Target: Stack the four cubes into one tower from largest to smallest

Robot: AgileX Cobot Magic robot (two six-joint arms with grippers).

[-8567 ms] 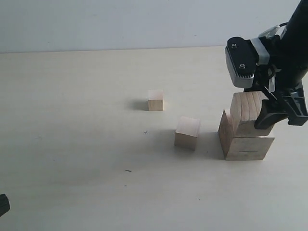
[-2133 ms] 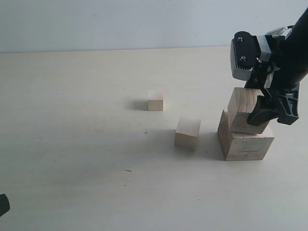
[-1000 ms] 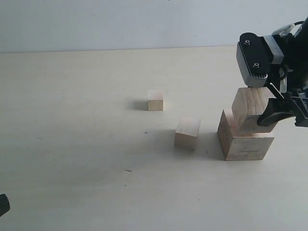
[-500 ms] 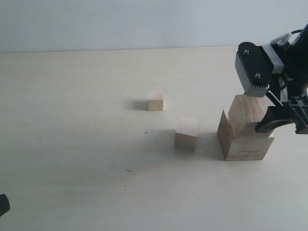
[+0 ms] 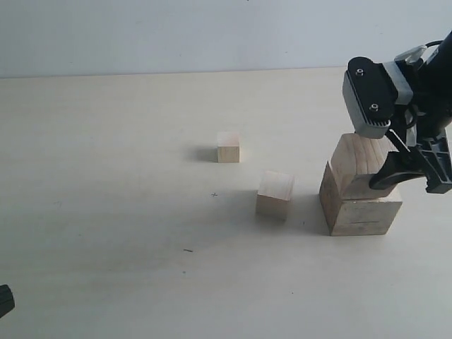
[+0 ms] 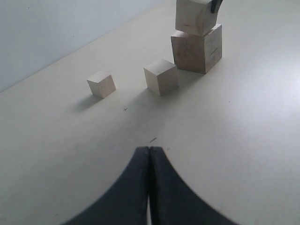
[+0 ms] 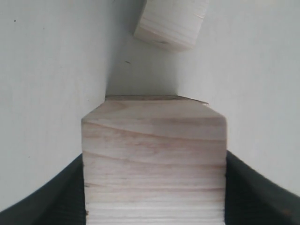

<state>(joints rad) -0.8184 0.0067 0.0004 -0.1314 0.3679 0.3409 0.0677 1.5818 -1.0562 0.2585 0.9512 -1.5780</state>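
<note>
Second-largest cube (image 5: 359, 164) is being clamped by right end effector (image 5: 381, 168) atop largest cube (image 5: 360, 210), edges skewed. Third cube (image 5: 275, 195) and smallest cube (image 5: 228, 147) are lying apart on open pale worktop (image 5: 106, 212); left end effector (image 6: 149, 159) closed, empty.

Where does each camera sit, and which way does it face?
Exterior: off the arms, facing across the table toward the wall; shows the right gripper around the second-largest cube atop the largest cube.
Left wrist: arm-mounted, low, looking past the shut left gripper toward the smallest cube and third cube.
Right wrist: arm-mounted, looking down over the second-largest cube; fingers flank it.
Shared: all see the third cube.
</note>
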